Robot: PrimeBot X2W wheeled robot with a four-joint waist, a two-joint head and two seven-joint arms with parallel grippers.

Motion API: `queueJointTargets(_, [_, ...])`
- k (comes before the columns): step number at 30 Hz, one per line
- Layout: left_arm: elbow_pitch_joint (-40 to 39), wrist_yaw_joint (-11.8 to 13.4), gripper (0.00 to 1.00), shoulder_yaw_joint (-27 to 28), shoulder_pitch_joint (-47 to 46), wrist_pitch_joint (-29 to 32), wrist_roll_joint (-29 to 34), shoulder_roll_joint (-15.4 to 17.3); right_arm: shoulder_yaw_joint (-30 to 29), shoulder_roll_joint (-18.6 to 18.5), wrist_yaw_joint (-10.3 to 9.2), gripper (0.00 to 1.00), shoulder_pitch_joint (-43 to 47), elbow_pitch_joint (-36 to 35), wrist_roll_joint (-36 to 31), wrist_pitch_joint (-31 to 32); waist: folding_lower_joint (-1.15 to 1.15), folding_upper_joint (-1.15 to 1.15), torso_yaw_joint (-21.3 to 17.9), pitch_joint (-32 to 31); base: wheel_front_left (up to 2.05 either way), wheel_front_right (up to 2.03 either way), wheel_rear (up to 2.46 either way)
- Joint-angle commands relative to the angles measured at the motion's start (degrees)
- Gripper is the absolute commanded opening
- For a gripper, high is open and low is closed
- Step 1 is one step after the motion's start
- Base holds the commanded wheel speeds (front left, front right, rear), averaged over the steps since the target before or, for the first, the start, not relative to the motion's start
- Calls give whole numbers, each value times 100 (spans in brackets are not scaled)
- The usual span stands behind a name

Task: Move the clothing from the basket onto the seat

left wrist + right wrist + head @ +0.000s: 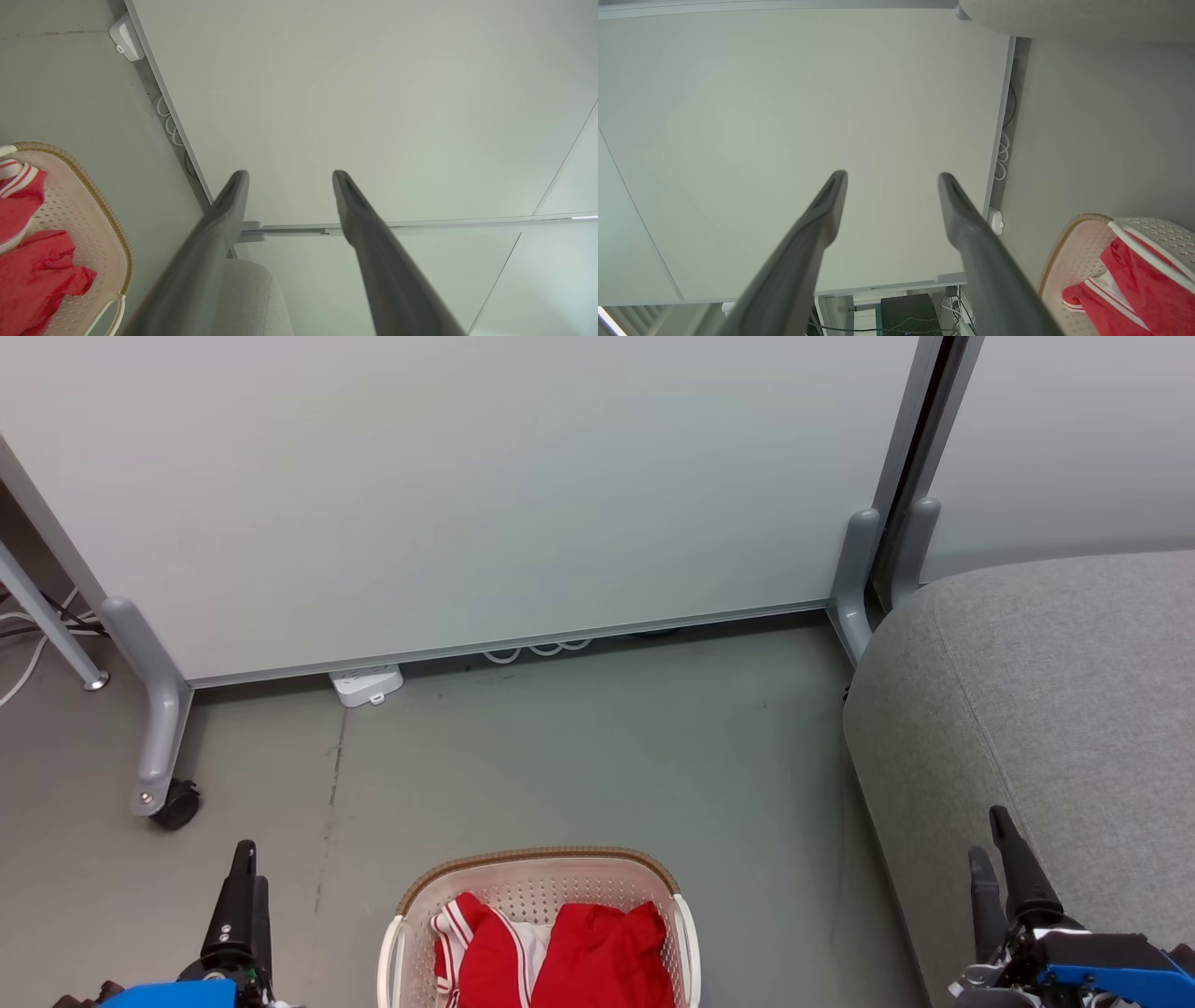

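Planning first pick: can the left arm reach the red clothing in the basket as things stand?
Likely yes. Left gripper is open, just left of the basket; the clothing lies uncovered inside, nothing between them.

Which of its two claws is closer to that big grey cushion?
Right. The right gripper is by the seat's edge; the left gripper is beyond the basket, on its far side.

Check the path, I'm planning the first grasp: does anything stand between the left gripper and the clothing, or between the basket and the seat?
Nothing visible does. The clothing lies uncovered in the basket; only floor separates it from the open left gripper, and the basket from the seat.
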Motion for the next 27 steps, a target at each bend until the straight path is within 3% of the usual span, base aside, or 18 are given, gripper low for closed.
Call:
queueJointTargets(1, [-137, -6, 100, -9, -161, -85, 233, 57, 18, -14, 0, 100, -145, -138, -189, -95, 0, 0, 2, 4, 0, 0, 0])
queueJointTargets(8, [-251, 6, 100, -3, -238, -265, 913, 66, 76, -16, 0, 100, -197, -264, -863, -276, 0, 0, 7, 21, 0, 0, 0])
queueJointTargets(27, [-572, 358, 100, -410, -323, -670, 3100, 85, 406, -21, 0, 100, -272, -515, -2959, -685, 0, 0, 32, 65, 0, 0, 0])
